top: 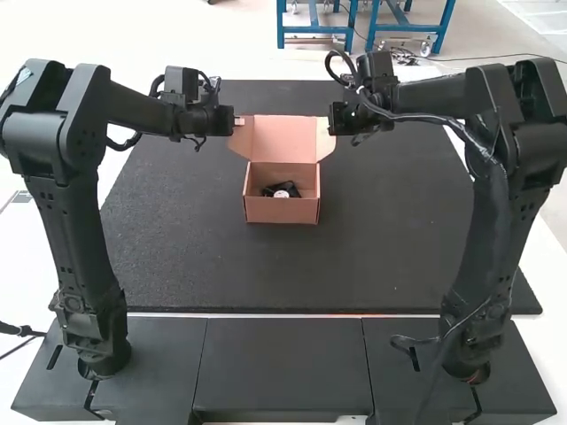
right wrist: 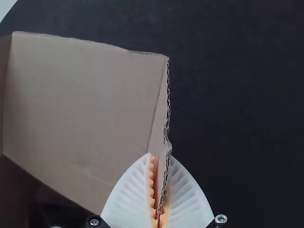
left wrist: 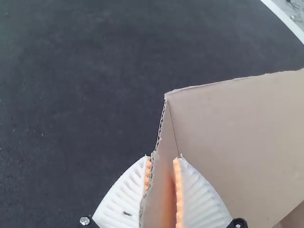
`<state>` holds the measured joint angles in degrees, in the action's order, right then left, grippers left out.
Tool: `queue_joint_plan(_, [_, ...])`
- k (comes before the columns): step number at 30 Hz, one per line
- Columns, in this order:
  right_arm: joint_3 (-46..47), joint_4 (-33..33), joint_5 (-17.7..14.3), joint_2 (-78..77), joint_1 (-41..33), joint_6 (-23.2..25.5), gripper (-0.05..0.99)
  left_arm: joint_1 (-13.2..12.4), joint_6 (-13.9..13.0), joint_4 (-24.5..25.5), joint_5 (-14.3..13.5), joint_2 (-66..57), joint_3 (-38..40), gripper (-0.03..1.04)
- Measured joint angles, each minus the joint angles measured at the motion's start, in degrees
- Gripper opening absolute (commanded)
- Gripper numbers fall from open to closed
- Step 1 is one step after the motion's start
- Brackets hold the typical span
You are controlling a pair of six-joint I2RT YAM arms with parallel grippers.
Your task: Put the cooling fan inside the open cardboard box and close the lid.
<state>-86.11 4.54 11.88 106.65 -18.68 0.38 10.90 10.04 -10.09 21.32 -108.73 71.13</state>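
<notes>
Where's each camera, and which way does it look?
High view: above, behind the arms, facing forward and down at the cardboard box holding the cooling fan; both arms show.
Left wrist view: on the left wrist, facing the lid; left gripper is closing around its flap.
Right wrist view: on the right wrist, facing the lid; right gripper pinches the other flap.
Shared: the lid and black mat.

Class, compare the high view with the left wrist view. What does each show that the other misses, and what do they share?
High view's extras: the cooling fan lying inside the box, and the right gripper pinching the lid's right flap. Left wrist view's extras: orange pads on either side of the flap's corrugated edge. Shared: the left gripper, the raised lid, the black mat.
</notes>
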Motion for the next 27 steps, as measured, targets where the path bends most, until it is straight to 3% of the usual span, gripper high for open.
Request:
queue_joint_plan(12, [0.0,0.0,0.2,-0.1,0.0,0.4,0.05,0.0,-0.1,0.5,1.1,0.3,0.0,0.11])
queue_joint_plan(27, [0.0,1.1,0.3,-1.5,-1.7,3.0,0.05,2.6,3.4,9.5,0.3,5.0,1.5,0.13])
